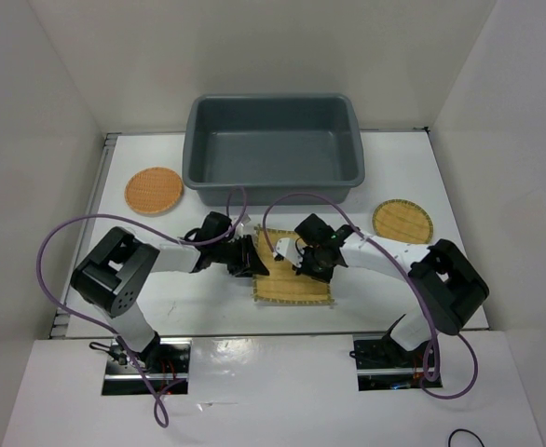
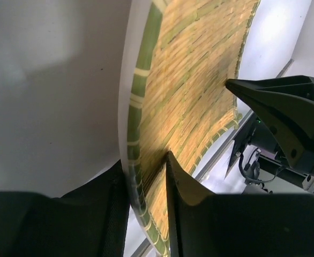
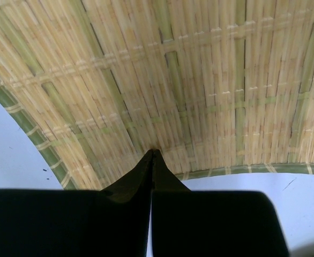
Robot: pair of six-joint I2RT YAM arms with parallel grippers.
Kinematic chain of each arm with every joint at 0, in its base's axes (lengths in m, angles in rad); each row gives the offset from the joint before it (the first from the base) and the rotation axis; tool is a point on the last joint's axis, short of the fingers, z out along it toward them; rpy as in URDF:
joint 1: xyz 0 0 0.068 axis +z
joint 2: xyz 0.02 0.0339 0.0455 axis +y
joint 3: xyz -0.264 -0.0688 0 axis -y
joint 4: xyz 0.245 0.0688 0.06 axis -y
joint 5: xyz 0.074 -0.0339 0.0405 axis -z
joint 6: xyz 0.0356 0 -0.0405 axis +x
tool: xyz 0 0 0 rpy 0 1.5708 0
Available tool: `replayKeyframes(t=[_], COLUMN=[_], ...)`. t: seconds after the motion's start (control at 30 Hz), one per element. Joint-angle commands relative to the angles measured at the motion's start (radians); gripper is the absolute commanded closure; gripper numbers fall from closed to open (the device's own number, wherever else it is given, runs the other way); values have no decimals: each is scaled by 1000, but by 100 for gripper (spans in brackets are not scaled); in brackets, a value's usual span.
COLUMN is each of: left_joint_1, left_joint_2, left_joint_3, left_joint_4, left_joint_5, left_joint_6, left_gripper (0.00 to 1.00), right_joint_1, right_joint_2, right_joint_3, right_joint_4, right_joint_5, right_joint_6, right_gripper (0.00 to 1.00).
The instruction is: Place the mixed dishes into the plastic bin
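The square yellow bamboo mat [image 1: 296, 287] lies on the white table in front of the grey plastic bin [image 1: 273, 101]. My left gripper [image 1: 257, 265] is at the mat's left edge, and its two fingers clamp the raised green-bound rim [image 2: 137, 176] between them. My right gripper [image 1: 312, 265] is shut, and its tips [image 3: 153, 152] press down on the mat's slats [image 3: 200, 80]. In the left wrist view the mat [image 2: 194, 80] curves upward, with the right gripper's black fingers [image 2: 275, 107] on its far side. The bin is empty.
One round orange woven disc [image 1: 154, 190] lies left of the bin and a round yellow bamboo mat [image 1: 402, 221] lies to its right. White walls enclose the table on three sides. Purple cables loop above both arms.
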Motion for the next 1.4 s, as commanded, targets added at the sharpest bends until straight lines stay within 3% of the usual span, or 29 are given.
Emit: replayKeyframes(t=[0.0,0.03,0.13,0.23,0.27,0.33,0.4,0.43,0.47,0.5,0.53,0.57,0.6,0.87,1.03,1.23,1.27,1.3,1.37], left_joint_1=[-59,-59,-69,-78,-78,-67,-35,-35,-23,-13,3,14,36,169,267,298,298,298,298], left_joint_2=[13,13,-43,-155,-186,-273,-324,-365,-381,-393,-402,-402,-402,-235,16,465,603,681,963], left_joint_3=[30,41,87,159,189,246,318,338,360,383,427,452,476,798,1096,1671,1763,2006,2332], left_joint_4=[14,-6,-102,-272,-384,-477,-553,-554,-564,-577,-577,-577,-568,-502,-523,-730,-774,-875,-955], left_joint_5=[62,62,90,90,90,93,137,152,169,180,206,220,220,375,401,401,401,401,386], left_joint_6=[30,30,59,112,131,160,160,145,136,126,105,96,96,8,-22,49,63,82,50], left_gripper=[92,98,100,100,100,100,100,100,100,100,100,100,100,100,100,100,100,100,100], right_joint_1=[1,-8,-51,-119,-153,-225,-217,-204,-192,-183,-183,-183,-183,-250,-273,-328,-328,-328,-339], right_joint_2=[32,22,-30,-188,-324,-484,-658,-688,-704,-713,-713,-725,-737,-758,-782,-814,-823,-824,-834], right_joint_3=[-29,-29,-7,109,132,146,131,109,97,83,47,28,11,-58,-95,-136,-148,-148,-158], right_joint_4=[82,67,-3,-98,-99,-3,62,76,76,76,98,114,128,210,227,217,227,227,236], right_joint_5=[-34,-34,-51,-71,-81,-36,62,158,222,298,389,546,582,722,798,798,798,784,773], right_joint_6=[12,22,22,68,88,178,212,212,238,269,307,362,363,397,378,389,389,389,389], right_gripper=[100,100,100,100,100,97,68,32,13,4,1,1,1,1,1,1,1,1,1])
